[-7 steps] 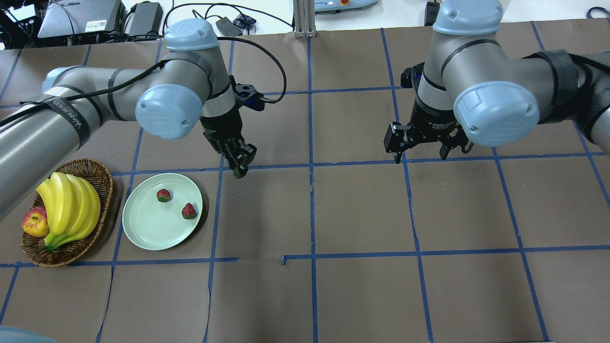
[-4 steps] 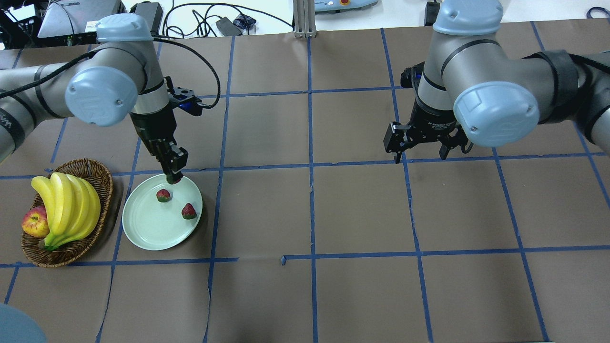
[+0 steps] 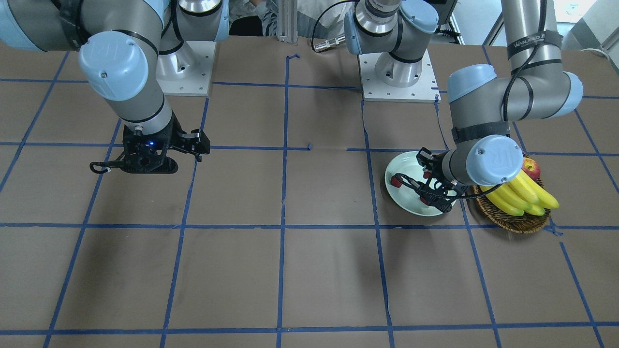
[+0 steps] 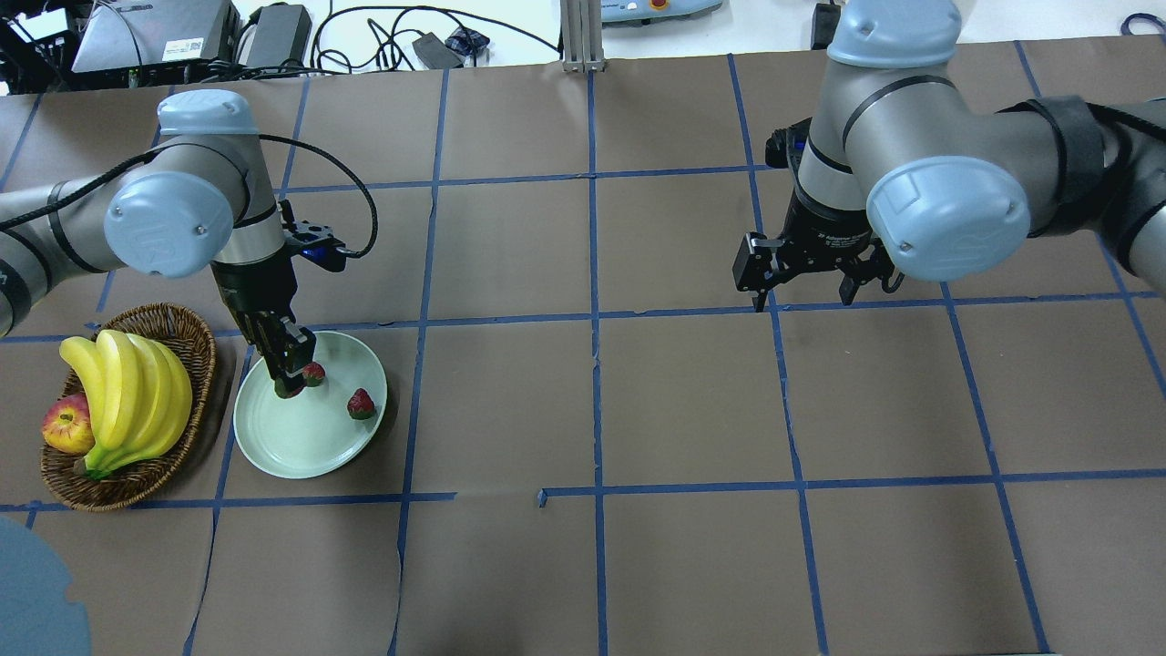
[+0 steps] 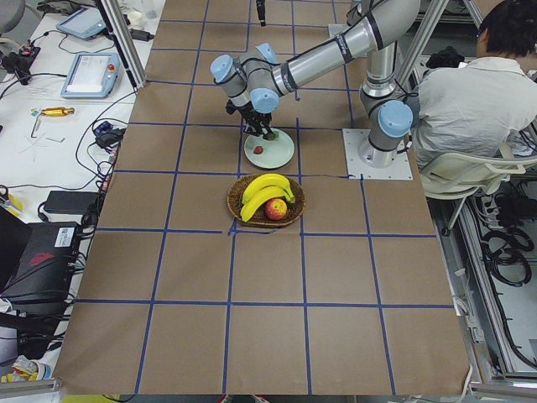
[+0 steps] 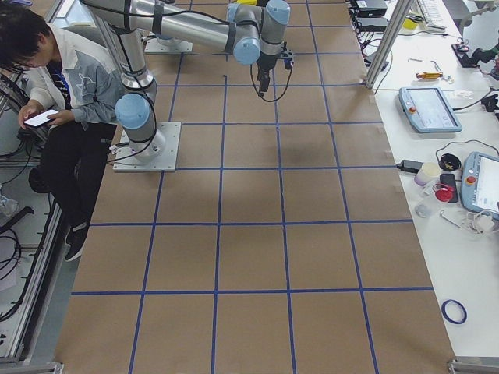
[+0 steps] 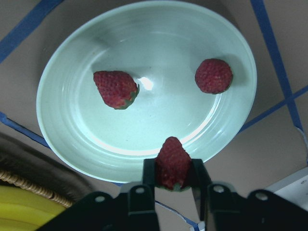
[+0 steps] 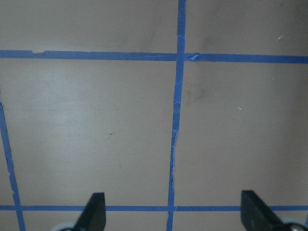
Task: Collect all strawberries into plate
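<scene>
Found a wicker basket (image 4: 206, 363) at the far left of the desk (image 4: 692, 410), with bananas (image 4: 127, 392) and an apple (image 4: 66, 426) in it. Noted the mint-green plate (image 4: 301, 446) just right of the basket, not touching it. Saw the left hand (image 4: 290, 383) hanging over the plate's far-left part, narrowed onto one strawberry (image 7: 172, 163) pinched between both fingers. Counted two more strawberries lying inside the plate, one (image 4: 314, 373) just beside that hand, the other (image 4: 362, 404) near the right rim. Well off to the right, saw the right hand (image 4: 804, 299) spread wide above the desk, over a crossing of blue tape lines (image 8: 177, 57).
</scene>
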